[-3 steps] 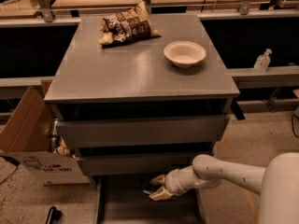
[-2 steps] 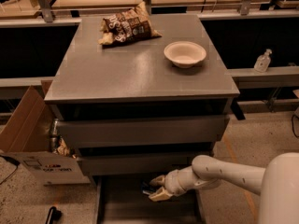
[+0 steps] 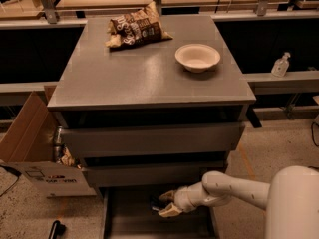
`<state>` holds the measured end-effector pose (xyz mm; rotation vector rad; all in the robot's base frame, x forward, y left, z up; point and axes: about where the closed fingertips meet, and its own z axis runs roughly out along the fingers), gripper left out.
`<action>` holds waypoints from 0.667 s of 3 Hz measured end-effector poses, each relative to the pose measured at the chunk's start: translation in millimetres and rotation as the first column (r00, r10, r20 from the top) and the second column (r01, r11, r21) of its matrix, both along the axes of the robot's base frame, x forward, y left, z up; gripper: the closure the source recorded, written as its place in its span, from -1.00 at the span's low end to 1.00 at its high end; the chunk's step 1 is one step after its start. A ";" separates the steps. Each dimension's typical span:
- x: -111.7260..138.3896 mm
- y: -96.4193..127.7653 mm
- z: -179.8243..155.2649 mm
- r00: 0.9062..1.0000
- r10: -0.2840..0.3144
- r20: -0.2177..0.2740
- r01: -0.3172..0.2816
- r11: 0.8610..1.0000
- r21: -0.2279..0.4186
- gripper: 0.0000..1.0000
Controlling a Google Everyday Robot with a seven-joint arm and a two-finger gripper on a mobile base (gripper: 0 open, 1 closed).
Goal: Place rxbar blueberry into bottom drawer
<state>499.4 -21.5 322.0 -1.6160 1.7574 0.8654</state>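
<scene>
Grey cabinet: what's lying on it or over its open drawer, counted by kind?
Crinkled brown chip bag, on the grey cabinet top: 1
Pale round bowl, also on top: 1
Small dark snack bar, held in the gripper over the open bottom drawer: 1
Total: 3

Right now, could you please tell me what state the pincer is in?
The pincer: closed on the rxbar blueberry, over the open bottom drawer.
</scene>
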 end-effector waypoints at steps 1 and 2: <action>6.9 0.6 -56.5 0.999 0.005 0.033 -0.005 1.000 -0.001 0.64; 10.2 -1.3 -98.0 0.997 0.011 0.070 -0.013 0.999 0.030 0.17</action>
